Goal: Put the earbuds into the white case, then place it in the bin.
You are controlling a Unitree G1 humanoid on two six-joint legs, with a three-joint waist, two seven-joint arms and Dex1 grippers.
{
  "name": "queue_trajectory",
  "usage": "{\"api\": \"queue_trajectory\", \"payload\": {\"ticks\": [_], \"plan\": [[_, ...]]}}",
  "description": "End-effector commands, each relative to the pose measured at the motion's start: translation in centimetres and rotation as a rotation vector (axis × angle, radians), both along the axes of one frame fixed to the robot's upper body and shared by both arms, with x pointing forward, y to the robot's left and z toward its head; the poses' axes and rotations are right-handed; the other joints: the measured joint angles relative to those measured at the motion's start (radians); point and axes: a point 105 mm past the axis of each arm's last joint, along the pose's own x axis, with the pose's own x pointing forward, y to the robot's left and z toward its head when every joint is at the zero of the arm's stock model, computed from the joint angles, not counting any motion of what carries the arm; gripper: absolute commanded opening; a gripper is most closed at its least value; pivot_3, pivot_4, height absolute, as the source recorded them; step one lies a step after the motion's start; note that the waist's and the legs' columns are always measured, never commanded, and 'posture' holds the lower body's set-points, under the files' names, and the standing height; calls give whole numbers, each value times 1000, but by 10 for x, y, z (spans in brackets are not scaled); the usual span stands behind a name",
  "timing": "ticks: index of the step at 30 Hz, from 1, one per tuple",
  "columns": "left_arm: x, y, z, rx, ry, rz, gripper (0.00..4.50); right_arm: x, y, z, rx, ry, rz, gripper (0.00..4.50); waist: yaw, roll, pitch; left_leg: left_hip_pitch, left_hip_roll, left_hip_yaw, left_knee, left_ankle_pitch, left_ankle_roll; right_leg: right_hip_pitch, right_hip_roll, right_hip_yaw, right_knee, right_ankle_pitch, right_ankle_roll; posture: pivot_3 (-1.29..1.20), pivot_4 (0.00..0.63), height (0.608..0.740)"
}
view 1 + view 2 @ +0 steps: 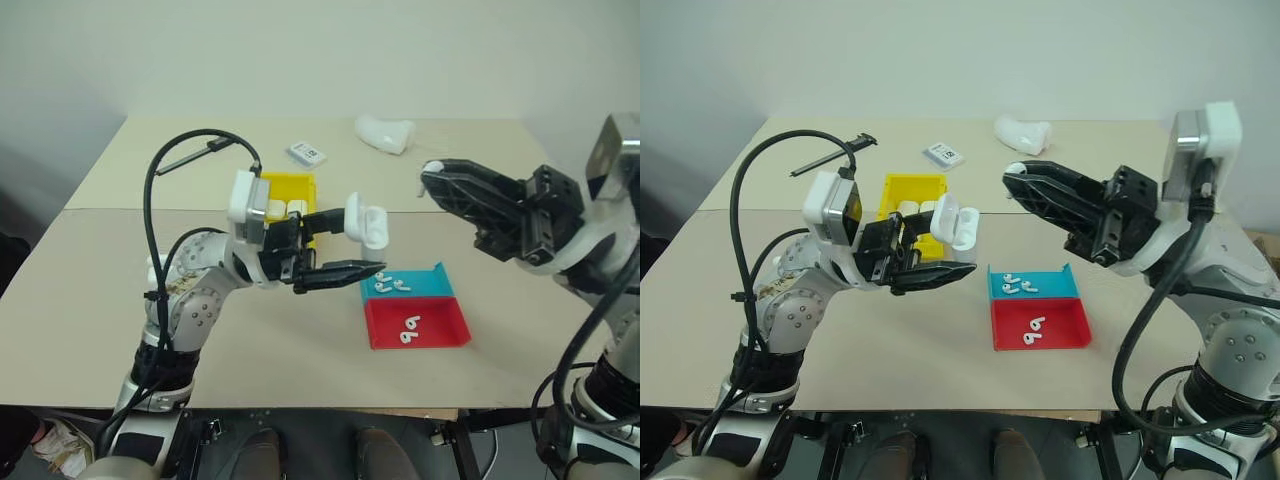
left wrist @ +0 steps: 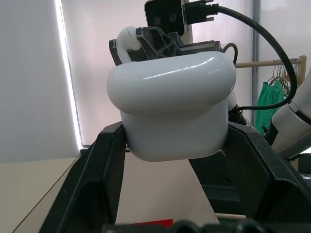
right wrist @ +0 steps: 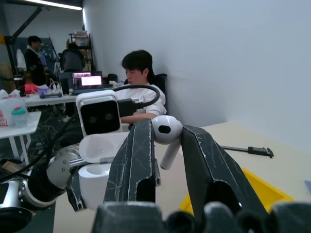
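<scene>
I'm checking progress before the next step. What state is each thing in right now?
White case: lid open, held off the table by the left gripper.
Earbud: pinched in the right gripper, near the case, not yet in.
Yellow bin: on the table, white cases inside.
Blue-and-red tray: flat on the table, loose earbuds in both halves.

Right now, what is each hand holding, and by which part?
The left hand grips the open white case by its lower body. The right hand pinches an earbud at its head.
</scene>
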Motion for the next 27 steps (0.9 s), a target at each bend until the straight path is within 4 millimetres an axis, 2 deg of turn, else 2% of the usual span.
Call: {"api": "queue_trajectory", "payload": {"ticks": [1,6,11,21,27], "plan": [[-5,-4,7,-3,-34,-28,2776,-1,10,1,-42,-40,-15,630,1,0,0,0,0,0,0,0,0,0,0,0,0,0,0,0,150,740],[-7,-4,7,-4,-50,-31,2776,6,8,-9,-89,-16,-38,630,3,0,0,-2,0,0,0,0,0,-2,0,0,0,0,0,0,150,740],[-6,-3,6,-4,-57,-22,2776,4,7,-10,-110,-26,-23,630,2,0,0,-2,0,0,0,0,0,-2,0,0,0,0,0,0,150,740],[-7,-5,3,7,-62,-27,2776,-2,7,9,-36,-94,-1,630,1,0,0,-2,0,0,0,0,0,-3,0,0,0,0,0,0,150,740],[-6,-7,3,8,-64,-25,2776,-5,10,4,-59,-74,26,630,2,0,0,-2,0,0,0,0,0,-3,0,0,0,0,0,0,150,740]]}}
